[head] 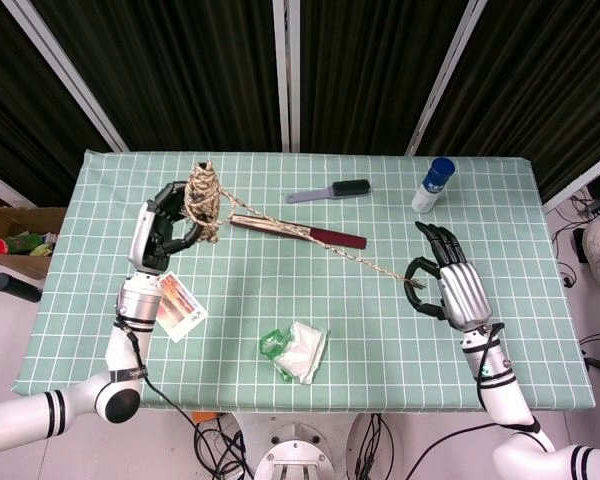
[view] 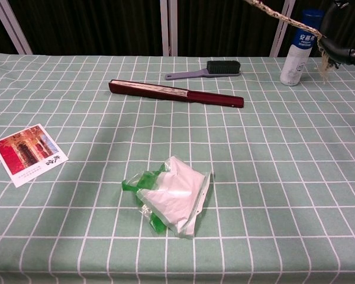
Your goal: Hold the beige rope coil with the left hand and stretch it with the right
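My left hand (head: 163,228) holds the beige rope coil (head: 202,199) raised above the table's left side. From the coil a single strand of rope (head: 320,243) runs taut to the right, down to my right hand (head: 450,285), which pinches its frayed end. In the chest view only the top right corner shows the strand (view: 278,15) and part of the right hand (view: 343,47), with the frayed end hanging below it. The left hand is out of the chest view.
On the green checked tablecloth (head: 480,210) lie a dark red folded fan (view: 176,93), a brush (view: 208,70), a white bottle with a blue cap (view: 298,48), a picture card (view: 29,154) and a clear and green plastic bag with white contents (view: 170,195).
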Tool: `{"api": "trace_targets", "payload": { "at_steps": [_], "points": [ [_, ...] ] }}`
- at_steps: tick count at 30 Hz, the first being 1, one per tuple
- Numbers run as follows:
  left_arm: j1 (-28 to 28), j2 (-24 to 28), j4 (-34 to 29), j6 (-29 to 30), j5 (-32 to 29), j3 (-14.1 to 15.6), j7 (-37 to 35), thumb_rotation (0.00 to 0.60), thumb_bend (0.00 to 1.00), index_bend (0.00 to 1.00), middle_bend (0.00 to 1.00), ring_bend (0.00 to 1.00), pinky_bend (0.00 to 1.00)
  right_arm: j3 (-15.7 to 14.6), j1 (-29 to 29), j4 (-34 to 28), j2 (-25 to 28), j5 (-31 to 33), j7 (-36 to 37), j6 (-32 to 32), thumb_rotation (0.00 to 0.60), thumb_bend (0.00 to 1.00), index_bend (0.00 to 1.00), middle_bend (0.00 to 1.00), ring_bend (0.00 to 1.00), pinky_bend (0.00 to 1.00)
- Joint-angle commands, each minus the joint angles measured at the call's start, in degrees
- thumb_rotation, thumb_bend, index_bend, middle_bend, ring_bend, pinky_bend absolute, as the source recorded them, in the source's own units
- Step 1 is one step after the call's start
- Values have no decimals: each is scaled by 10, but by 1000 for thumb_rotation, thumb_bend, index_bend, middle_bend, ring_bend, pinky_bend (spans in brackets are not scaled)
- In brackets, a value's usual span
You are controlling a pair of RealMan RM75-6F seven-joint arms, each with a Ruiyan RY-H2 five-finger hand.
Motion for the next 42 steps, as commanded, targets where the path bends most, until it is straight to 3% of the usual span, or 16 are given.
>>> {"api": "trace_targets", "payload": {
  "at_steps": [1,8,14,17,23,27,32,36,42],
  "points": [
    [5,-28,28,16,-35,-11,94,600,491,762,772,625,676,-9,-5,-14,10,-30,-12,6,600,477,1000,74,0,0],
    [7,-59,71,24,-83,-38,181,600,492,763,774,627,676,-32,-14,-48,23,-115,-78,26,600,473,1000,72,0,0],
    [6,-79,104,33,-73,-38,236,600,492,763,775,629,677,-35,-14,-90,31,-166,-113,30,600,477,1000,75,0,0],
    [3,-85,116,40,-45,-24,274,600,493,764,778,631,678,-22,-4,-119,36,-180,-143,17,600,477,1000,78,0,0],
    [-10,-88,120,43,32,18,354,600,493,768,784,635,678,30,47,-196,45,-168,-238,-59,600,477,1000,78,0,0],
    [-21,-82,108,21,77,47,383,600,492,769,785,635,678,80,96,-239,36,-119,-305,-124,600,477,1000,80,0,0],
    [-36,-69,82,-23,132,85,380,600,493,770,785,635,679,156,167,-257,2,2,-382,-185,600,477,1000,80,0,0],
    [-48,-61,68,-56,170,112,368,600,492,770,785,635,679,206,219,-243,-24,91,-436,-196,600,477,1000,81,0,0],
    [-61,-39,40,-81,225,136,276,600,493,772,785,635,679,258,274,-212,-46,208,-462,-175,600,477,1000,86,0,0]
  ]
}}
